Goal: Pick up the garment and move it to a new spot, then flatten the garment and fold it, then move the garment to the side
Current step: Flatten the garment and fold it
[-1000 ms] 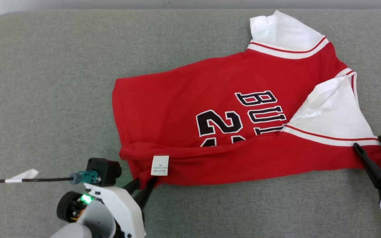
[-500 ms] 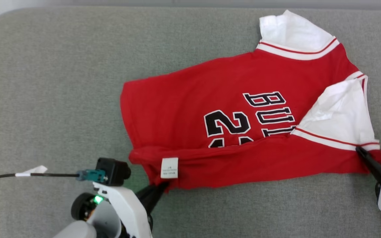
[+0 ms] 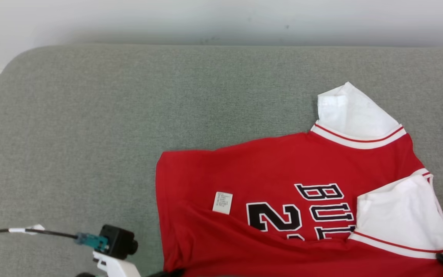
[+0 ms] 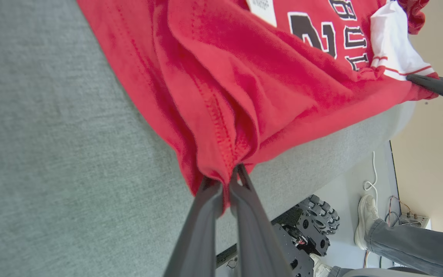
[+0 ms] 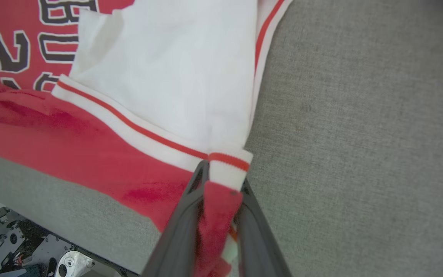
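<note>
Though on the cushion (image 3: 90,134), jersey (image 3: 267,165) clamped by left pincer (image 4: 224,177) and right pincer (image 5: 223,175).

The garment (image 3: 267,173) lies on the near right part of the worktop (image 3: 90,134), hem leftward and sleeves rightward, with the left end effector (image 4: 224,177) clamped on its near-left hem corner and the right end effector (image 5: 223,177) on its near-right sleeve corner.

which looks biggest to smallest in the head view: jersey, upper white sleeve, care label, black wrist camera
1. jersey
2. upper white sleeve
3. black wrist camera, though nearness to the lens helps it
4. care label
</note>
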Robot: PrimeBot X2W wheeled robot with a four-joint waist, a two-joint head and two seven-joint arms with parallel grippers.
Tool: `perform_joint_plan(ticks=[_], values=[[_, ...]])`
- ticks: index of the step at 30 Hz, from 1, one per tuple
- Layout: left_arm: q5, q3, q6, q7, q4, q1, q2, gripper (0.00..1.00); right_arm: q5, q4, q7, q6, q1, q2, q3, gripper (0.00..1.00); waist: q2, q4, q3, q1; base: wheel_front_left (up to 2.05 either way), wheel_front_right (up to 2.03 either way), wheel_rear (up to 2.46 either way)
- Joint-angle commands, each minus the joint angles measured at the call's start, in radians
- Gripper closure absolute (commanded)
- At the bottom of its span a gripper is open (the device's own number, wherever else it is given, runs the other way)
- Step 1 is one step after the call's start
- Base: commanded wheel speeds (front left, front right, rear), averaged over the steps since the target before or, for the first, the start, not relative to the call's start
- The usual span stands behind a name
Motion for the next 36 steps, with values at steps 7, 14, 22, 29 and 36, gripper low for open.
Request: perform_joint_plan(ticks=[7, 14, 22, 29, 36], values=[[0.036, -0.015, 0.033, -0.028, -0.001, 0.06, 0.017, 0.0, -0.042, 0.002, 0.005, -0.003, 0.037, 0.064, -0.036, 0.0, -0.0001, -0.01, -0.023, 0.0, 0.0, 0.0, 0.0], [0.059, 0.028, 0.081, -0.054, -0.066, 0.073, 0.074, 0.0, -0.017, -0.064, 0.024, -0.003, -0.011, 0.038, -0.152, 0.0, -0.0001, 0.0, -0.024, 0.0, 0.0, 0.0, 0.0], [0.164, 0.077, 0.154, -0.066, -0.031, -0.128, 0.019, 0.0, -0.096, -0.065, 0.08, -0.003, -0.277, 0.055, -0.182, 0.0, -0.0001, 0.075, 0.091, 0.0, 0.0, 0.0, 0.0], [0.248, 0.007, 0.108, -0.06, 0.119, -0.366, -0.151, 0.0, -0.244, 0.081, 0.149, -0.003, -0.573, 0.097, -0.105, 0.0, -0.0001, 0.173, 0.202, 0.0, 0.0, 0.0, 0.0], [0.269, -0.035, 0.055, -0.077, 0.227, -0.467, -0.252, 0.0, -0.336, 0.239, 0.157, -0.003, -0.74, 0.113, -0.032, 0.0, -0.0001, 0.227, 0.248, 0.0, 0.0, 0.0, 0.0]])
